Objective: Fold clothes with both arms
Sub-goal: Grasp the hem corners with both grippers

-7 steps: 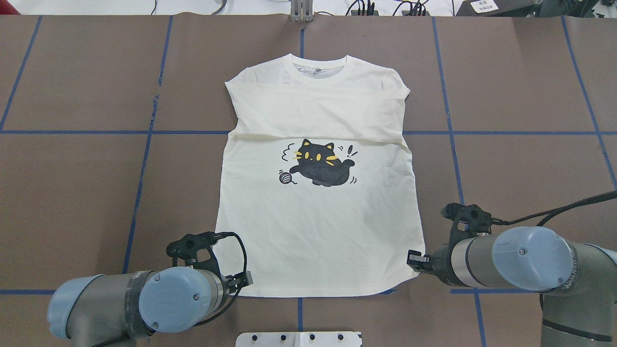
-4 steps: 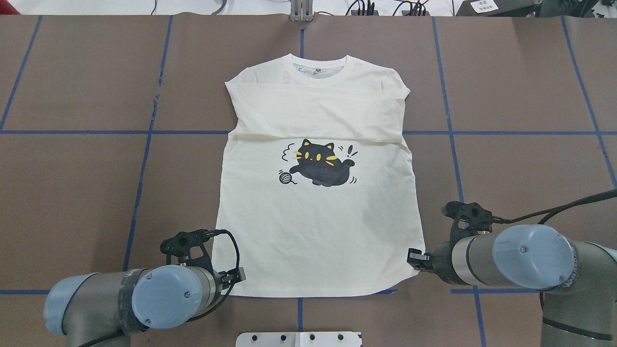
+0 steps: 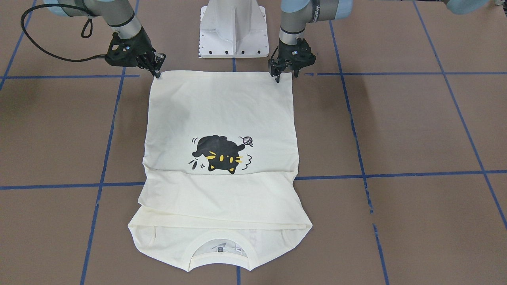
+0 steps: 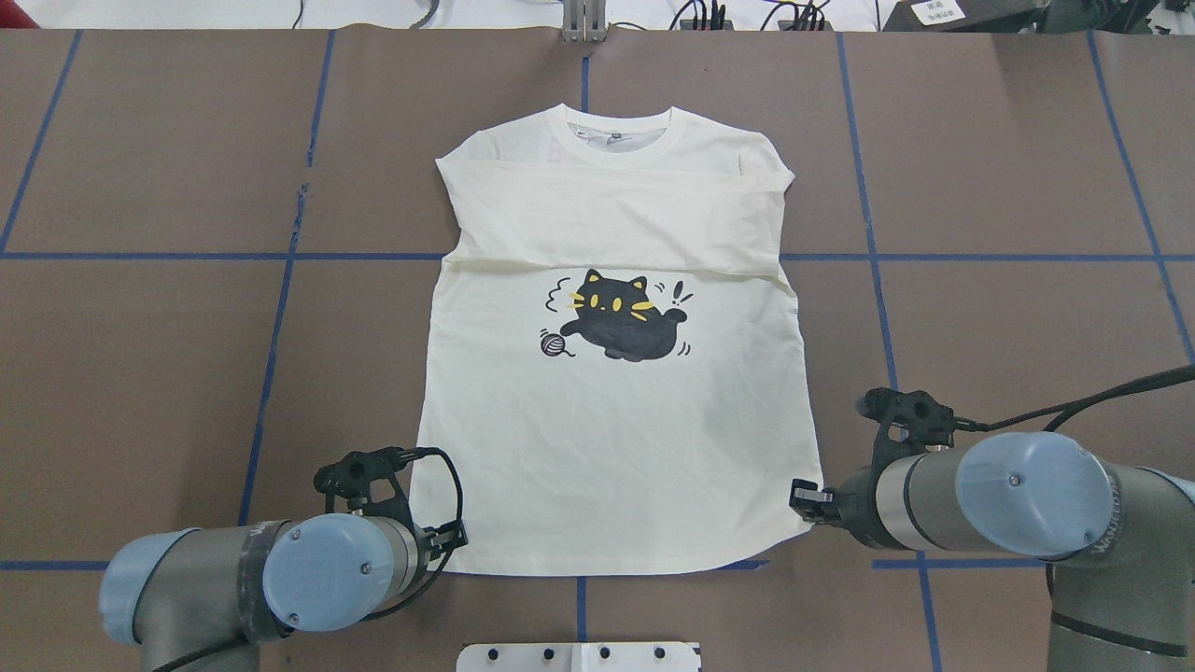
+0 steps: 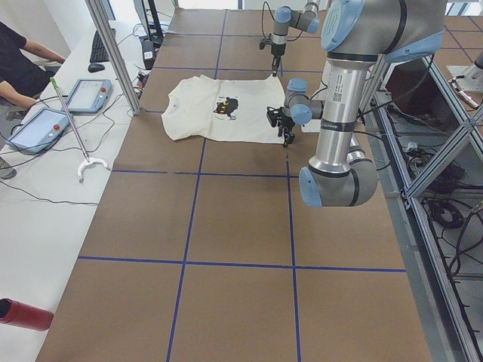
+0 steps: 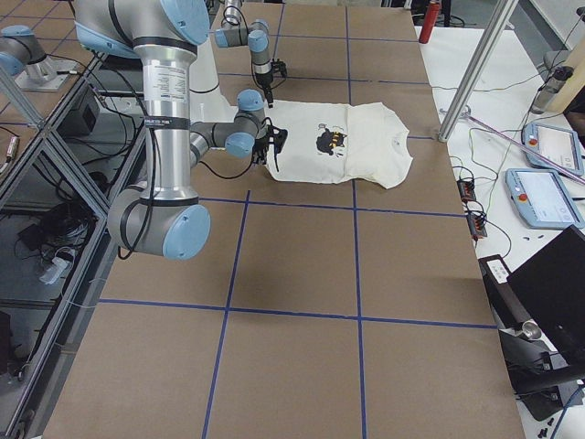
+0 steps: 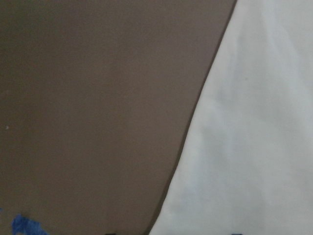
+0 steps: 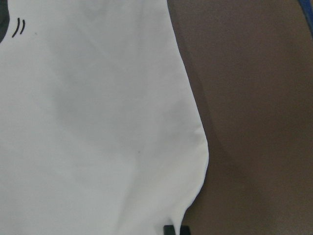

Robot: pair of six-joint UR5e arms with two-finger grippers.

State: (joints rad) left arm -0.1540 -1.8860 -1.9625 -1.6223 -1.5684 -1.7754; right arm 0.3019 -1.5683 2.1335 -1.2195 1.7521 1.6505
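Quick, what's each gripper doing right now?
Left gripper: open, at a hem corner of the T-shirt.
Right gripper: closed on the cloth, at the other hem corner.

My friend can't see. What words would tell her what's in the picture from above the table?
A cream T-shirt with a black cat print lies flat on a brown table, its sleeves folded in across the chest. The left gripper sits at the hem's left corner, the right gripper at its right corner.
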